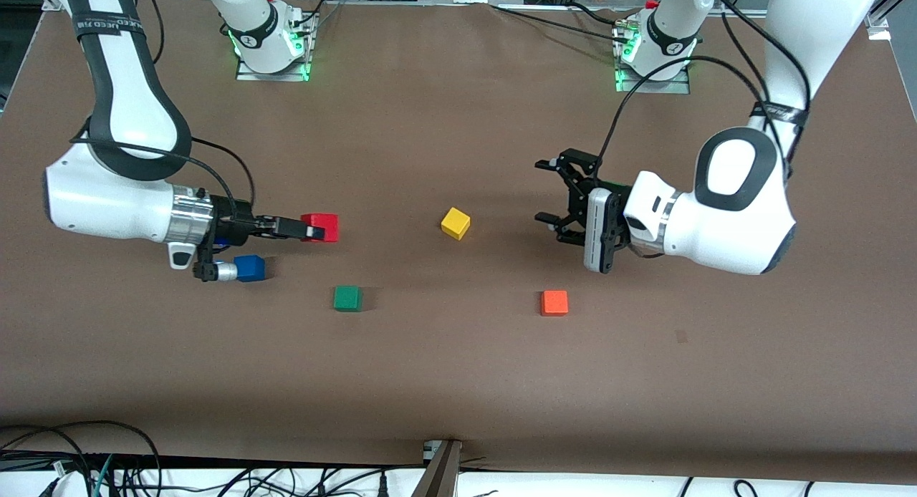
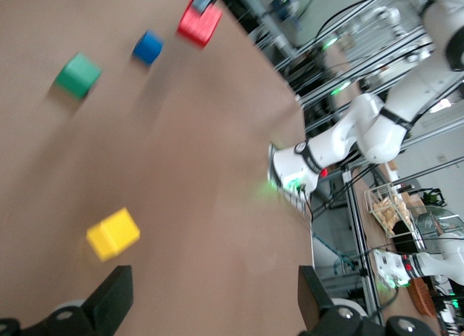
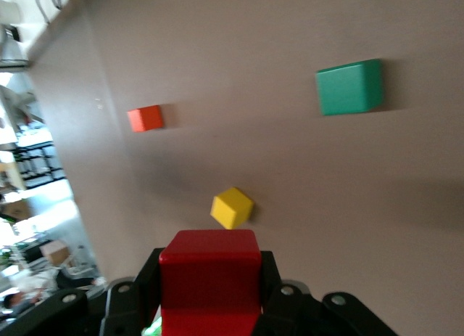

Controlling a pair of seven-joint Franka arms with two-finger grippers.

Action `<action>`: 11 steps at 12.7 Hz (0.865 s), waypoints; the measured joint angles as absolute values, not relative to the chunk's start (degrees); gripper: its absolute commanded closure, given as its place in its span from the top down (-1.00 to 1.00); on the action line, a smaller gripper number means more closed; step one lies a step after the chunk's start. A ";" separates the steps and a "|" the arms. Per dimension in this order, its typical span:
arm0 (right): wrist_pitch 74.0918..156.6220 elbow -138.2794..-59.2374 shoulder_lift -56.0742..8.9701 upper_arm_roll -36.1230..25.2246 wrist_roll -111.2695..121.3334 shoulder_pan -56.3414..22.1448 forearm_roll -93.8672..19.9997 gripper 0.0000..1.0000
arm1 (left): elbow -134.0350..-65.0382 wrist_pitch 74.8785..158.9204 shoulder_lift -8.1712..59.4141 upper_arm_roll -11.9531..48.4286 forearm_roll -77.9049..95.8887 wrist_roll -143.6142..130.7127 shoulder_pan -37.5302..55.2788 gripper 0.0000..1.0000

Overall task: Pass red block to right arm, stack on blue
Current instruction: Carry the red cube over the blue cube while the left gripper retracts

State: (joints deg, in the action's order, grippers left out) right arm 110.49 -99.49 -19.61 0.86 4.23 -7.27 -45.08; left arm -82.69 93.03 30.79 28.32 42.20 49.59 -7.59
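Two arms reach slanting downward: right gripper (image 1: 309,232) pinches the red block (image 1: 322,226) above the table (image 1: 444,354); left gripper (image 1: 555,192) spread, empty.

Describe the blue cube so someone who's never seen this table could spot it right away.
Look toward the right arm's end of the brown table, where the right hand is shut on the small red cube. The small blue cube sits on the table beside that hand's silver attachment, nearer the front camera. It is the only blue block.

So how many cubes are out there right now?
5. Red block in the right gripper; blue beside it; green cube nearest the camera; yellow cube mid-table; orange cube toward the left arm's end.
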 measured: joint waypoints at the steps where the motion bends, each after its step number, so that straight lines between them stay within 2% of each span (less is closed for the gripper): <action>1: 110.30 -99.45 -19.07 0.64 4.17 -7.25 -40.32 -1.00 | -80.99 90.29 30.58 28.26 38.28 44.48 -7.90 1.00; 6: 111.36 -100.69 -17.18 -1.72 3.84 -7.26 -18.40 -1.00 | -73.37 79.38 29.52 28.34 19.86 23.14 -8.14 1.00; 11: 130.17 -112.55 -16.88 -3.29 8.64 -7.23 -12.04 -1.00 | -68.28 75.99 28.81 28.29 5.68 10.01 -8.10 1.00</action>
State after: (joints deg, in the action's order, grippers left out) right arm 130.17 -112.55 -16.88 -3.29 8.64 -7.23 -12.04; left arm -68.28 75.99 28.81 28.29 5.68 10.01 -8.10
